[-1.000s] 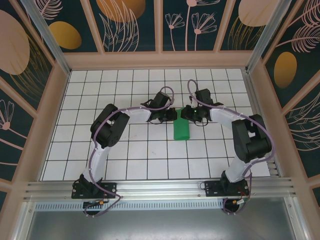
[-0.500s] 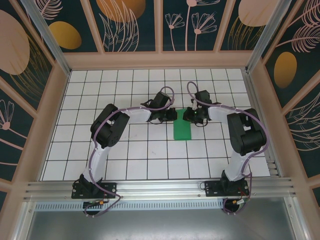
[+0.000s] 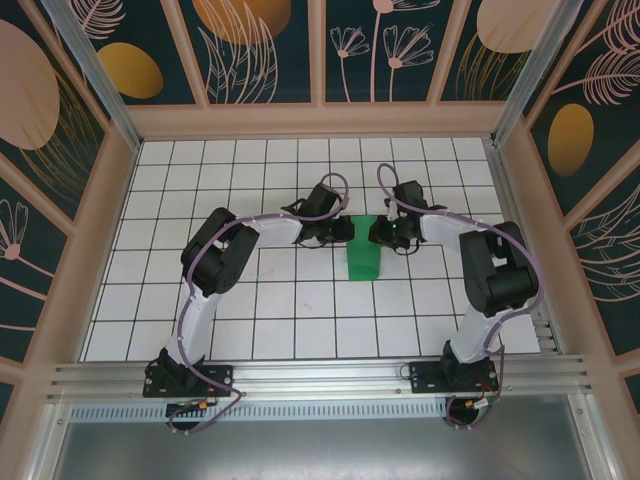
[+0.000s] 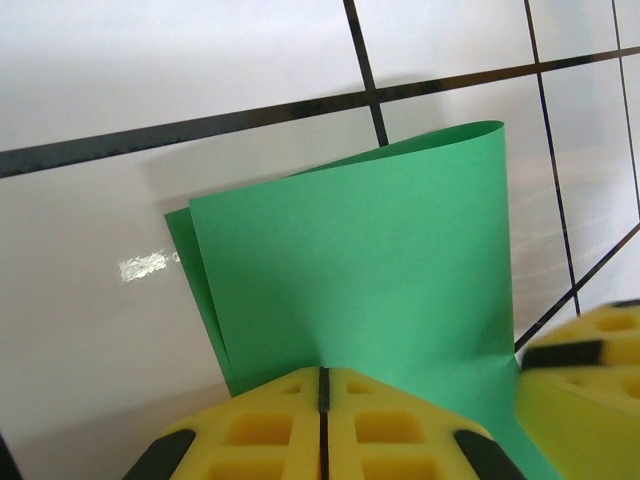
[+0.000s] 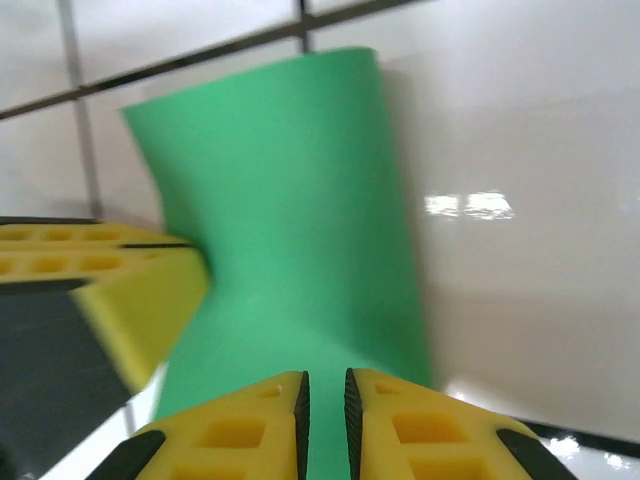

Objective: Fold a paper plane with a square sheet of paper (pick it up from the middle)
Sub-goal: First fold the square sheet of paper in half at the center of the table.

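Over the white gridded worktop [image 3: 200, 200], the left gripper [image 3: 345, 229] and the right gripper [image 3: 379, 232] face each other tip to tip, with the square sheet of paper [image 3: 364, 258] caught between them. Seen from above, the bright green sheet begins at the narrow space between the two sets of fingertips. From there it spreads toward the arm bases, on the base side of both grippers. From the left wrist, the left gripper's yellow fingers [image 4: 260, 430] are pressed together with only a thin seam between them, pinching the sheet's edge. The paper extends ahead of the fingertips as a doubled, loosely curled panel, with one layer showing behind the other on its left side. The right gripper's yellow finger sits just to the right, against the same edge. From the right wrist, the right gripper's fingers [image 5: 420, 430] are drawn in to a narrow slit with green showing in it, not yet closed on the paper. The sheet stretches away ahead of them in a soft curve, and the left gripper's finger stands just to the left against the paper. Black grid lines of the worktop run beyond the sheet's far edge in both wrist views.
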